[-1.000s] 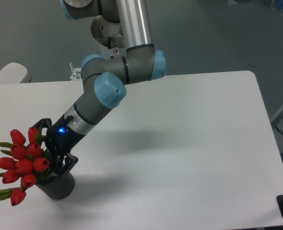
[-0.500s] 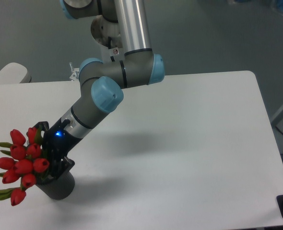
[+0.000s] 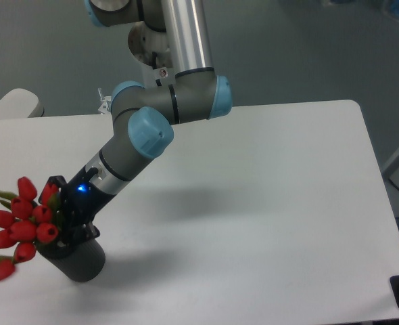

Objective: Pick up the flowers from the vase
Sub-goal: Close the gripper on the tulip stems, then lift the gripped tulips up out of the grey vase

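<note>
Leaning out toward nine o'clock, the flowers [image 3: 22,220] sit at the table's [image 3: 267,203] lower-left corner, red buds fanned beyond the mouth of the vase [image 3: 78,257], which itself stands upright. My gripper [image 3: 63,223] reaches in from one o'clock, its black fingers set around the stems just above the rim, right behind the buds. I cannot tell from here whether the jaws are fully clamped on the stems or only bracketing them. The bunch's long axis runs roughly from four o'clock up to ten o'clock, but I judge the pull should go straight up, out of the upright vase. The table edge lies close at seven o'clock; open tabletop spreads wide toward three o'clock.
</note>
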Tool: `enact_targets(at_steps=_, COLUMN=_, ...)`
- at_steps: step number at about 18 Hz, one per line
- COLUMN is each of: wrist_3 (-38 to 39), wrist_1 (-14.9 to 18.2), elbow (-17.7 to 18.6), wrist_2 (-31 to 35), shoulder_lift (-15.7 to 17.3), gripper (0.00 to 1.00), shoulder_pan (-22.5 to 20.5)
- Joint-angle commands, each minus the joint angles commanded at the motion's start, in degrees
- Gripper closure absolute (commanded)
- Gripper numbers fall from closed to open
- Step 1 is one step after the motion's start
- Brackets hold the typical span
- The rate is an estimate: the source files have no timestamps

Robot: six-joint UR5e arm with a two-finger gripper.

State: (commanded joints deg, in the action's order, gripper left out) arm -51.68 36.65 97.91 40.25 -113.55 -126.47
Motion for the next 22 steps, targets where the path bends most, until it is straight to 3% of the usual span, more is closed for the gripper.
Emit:
enact_targets(at_steps=10, wrist_3=0.1, wrist_1=0.1, elbow=-1.1, wrist_2=-0.8, shoulder_lift=0.8, gripper=0.55, shoulder_pan=-0.4)
enact_targets(at_steps=17, wrist_3=5.2, wrist_1=0.1, elbow=-1.3, wrist_2=-1.0, shoulder_lift=4.0, gripper=0.61, shoulder_pan=-1.1)
enact_targets(at_steps=22, wrist_3=10.8, wrist_1=0.1, elbow=-4.8, wrist_2=-1.0, shoulder_lift=5.6, gripper=0.61, shoulder_pan=-1.4)
